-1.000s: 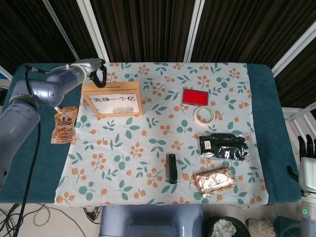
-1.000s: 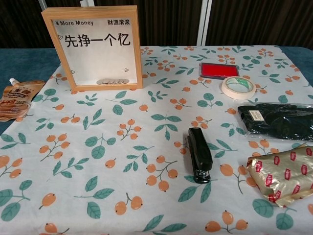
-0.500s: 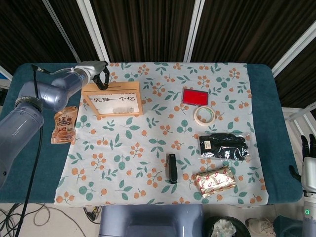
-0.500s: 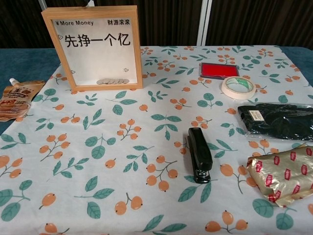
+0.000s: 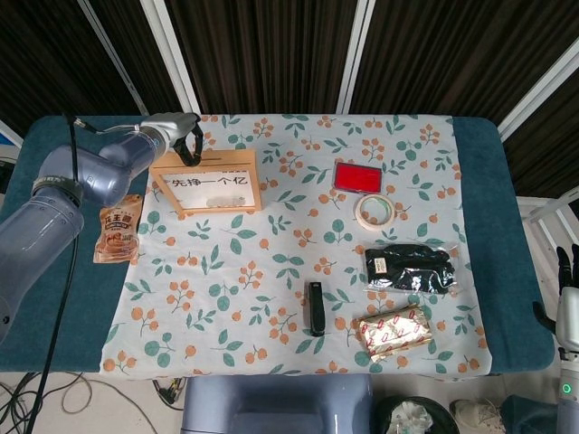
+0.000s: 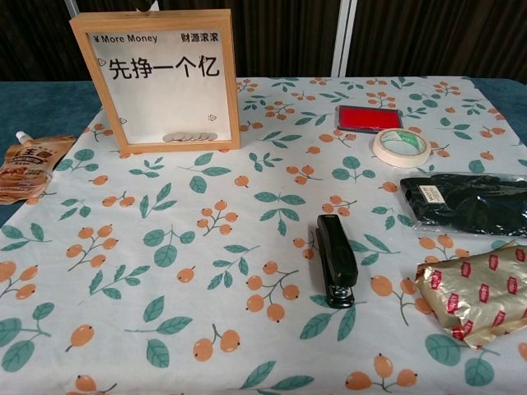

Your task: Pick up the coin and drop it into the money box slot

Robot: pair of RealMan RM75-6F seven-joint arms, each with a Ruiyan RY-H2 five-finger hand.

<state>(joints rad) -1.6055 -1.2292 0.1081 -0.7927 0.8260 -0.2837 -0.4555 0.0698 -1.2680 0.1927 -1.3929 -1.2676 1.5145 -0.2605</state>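
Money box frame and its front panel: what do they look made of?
The money box's light-brown frame looks like unfinished matte wood, with faint grain showing. The front panel seems clear glass or acrylic, which one I can't tell: the stacked coins show through it.

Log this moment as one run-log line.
left hand: over top rear of money box, coin not discernible | right hand: idle off table edge | coins visible inside box

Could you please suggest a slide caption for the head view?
Left hand poised above the money box top edge, with stapler and tape roll lying nearby.
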